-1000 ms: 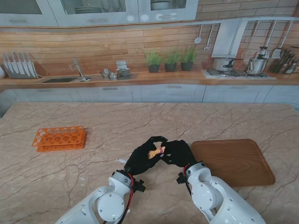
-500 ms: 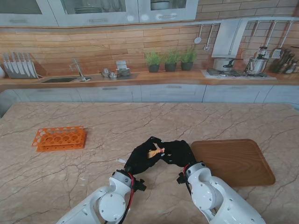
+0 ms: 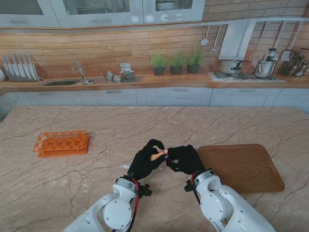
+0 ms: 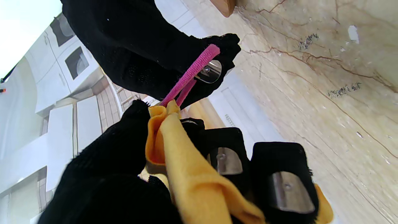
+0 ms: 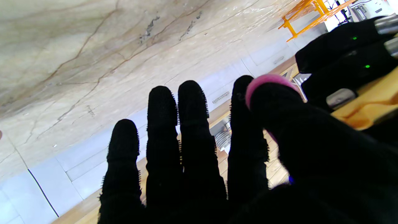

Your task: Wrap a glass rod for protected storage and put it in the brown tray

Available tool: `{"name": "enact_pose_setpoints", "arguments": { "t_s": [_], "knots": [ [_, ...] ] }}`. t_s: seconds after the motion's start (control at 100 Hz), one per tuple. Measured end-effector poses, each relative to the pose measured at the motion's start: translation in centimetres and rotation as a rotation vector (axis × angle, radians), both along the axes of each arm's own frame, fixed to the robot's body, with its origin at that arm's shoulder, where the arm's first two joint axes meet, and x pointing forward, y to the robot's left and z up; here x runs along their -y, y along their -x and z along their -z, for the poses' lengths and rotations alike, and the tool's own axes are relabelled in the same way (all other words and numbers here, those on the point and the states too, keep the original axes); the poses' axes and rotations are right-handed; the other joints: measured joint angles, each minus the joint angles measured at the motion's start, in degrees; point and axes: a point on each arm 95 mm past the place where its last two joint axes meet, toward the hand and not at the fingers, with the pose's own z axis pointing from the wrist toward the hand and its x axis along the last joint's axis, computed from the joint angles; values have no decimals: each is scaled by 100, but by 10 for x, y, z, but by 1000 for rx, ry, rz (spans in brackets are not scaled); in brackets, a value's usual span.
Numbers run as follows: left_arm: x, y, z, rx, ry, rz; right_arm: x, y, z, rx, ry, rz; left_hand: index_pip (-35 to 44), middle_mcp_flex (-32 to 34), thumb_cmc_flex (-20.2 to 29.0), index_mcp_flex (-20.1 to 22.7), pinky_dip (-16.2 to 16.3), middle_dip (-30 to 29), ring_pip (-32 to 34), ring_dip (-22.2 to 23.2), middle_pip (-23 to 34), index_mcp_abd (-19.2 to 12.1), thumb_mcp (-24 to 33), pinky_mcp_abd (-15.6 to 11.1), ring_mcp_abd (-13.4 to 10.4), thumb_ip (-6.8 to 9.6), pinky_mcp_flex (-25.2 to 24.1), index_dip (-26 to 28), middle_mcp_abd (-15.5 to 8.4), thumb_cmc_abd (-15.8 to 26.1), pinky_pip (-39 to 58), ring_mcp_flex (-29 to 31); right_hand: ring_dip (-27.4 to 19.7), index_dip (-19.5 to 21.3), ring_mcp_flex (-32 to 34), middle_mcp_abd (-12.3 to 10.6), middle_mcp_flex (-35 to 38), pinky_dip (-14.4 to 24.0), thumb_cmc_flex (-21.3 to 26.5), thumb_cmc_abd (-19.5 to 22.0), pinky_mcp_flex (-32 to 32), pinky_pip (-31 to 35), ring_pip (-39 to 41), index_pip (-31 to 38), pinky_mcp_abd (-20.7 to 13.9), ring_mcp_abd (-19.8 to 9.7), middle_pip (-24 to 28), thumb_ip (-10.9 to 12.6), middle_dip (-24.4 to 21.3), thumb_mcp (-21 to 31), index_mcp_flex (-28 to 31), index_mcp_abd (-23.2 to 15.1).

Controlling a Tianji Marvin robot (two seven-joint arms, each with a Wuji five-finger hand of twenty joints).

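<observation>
Tying step: left hand grips the yellow cloth bundle, right hand pinches the pink band; next, likely loop it round, then brown tray.

Yellow cloth bunched lengthwise, held off table between both hands; rod hidden inside. Pink band stretched from cloth's end. Brown tray flat at right, near.

An orange test-tube rack lies on the marble counter, well to the left of the fingers. Three potted herbs stand far beyond them.
</observation>
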Motion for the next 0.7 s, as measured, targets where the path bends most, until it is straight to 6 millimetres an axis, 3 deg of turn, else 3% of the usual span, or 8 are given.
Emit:
{"name": "enact_pose_setpoints", "arguments": {
  "t_s": [0.05, 0.11, 0.19, 0.28, 0.35, 0.51, 0.7],
  "knots": [
    [0, 0, 0, 2, -5, 0, 0, 0, 0, 1, 0, -2, -65, 65, -10, -1, 45, -8, 16, -1, 13, 58, 107, 2, 3, 0, 0, -693, 0, 0, 0, 0, 0, 0, 0, 0, 0, 0, 0, 0, 0, 0, 0, 0, 0, 0, 0, 0, 0, 0, 0, 0],
    [1, 0, 0, 4, -10, 0, 0, 0, -1, 2, -1, -4, -226, 63, -93, 26, 50, -8, 36, -2, 27, 174, 285, 7, 19, 0, 0, -1134, 0, -8, 0, 0, 0, 0, 0, 0, 0, 0, 0, 0, 0, 0, 0, 0, 0, 0, 0, 0, 0, 0, 0, 1],
    [1, 0, 0, 4, -12, 0, 0, 1, 0, 3, -1, -6, -289, 129, -129, 734, 101, -44, 38, -5, 28, 294, 291, 42, 45, 0, 0, -1324, 0, -20, 0, 1, 0, 0, 0, 0, 0, 0, 0, 0, 0, 0, 0, 0, 0, 0, 0, 0, 0, 0, 0, 2],
    [1, 0, 0, 4, -14, 4, -1, 1, 0, 3, -1, -8, -416, 186, 20, 1240, 110, -57, 38, -8, 29, 264, 59, 144, 146, -1, 0, -1335, 13, -20, 0, 1, 0, 0, 0, 0, 0, 0, 0, 0, 0, 0, 0, 0, 0, 0, 0, 0, 0, 0, 0, 2],
    [1, 0, 0, 10, -20, 8, -1, 1, 0, 4, 0, -8, -417, 187, 155, 1240, 111, -58, 38, -8, 29, 248, -194, 162, 156, -1, 0, -1335, 14, 51, 0, 1, 0, 0, 0, 0, 0, 0, 0, 0, 0, 0, 0, 0, 0, 0, 0, 0, 0, 0, 0, 3],
    [0, -1, 0, 27, -29, -6, 0, 2, 0, 15, 18, -11, -418, 258, 159, 1347, 111, -59, 67, -10, 29, 245, -200, 214, 213, -4, 0, -1226, 15, 42, 0, 1, 0, 0, 0, 0, 0, -1, 0, 0, 0, 0, 0, 0, 0, 0, 0, 0, 0, 0, 0, 4],
    [-1, -2, 1, 38, -26, -41, 1, 5, -1, 46, 46, -18, -435, 475, -383, 1575, 111, -69, 100, -70, 42, 229, 819, 282, 289, -40, 0, -820, 16, -341, 0, 1, 0, 0, 0, 0, 0, -1, 0, 0, 0, 0, 0, 0, 1, 0, 0, 0, 0, 0, 0, 4]
  ]
}}
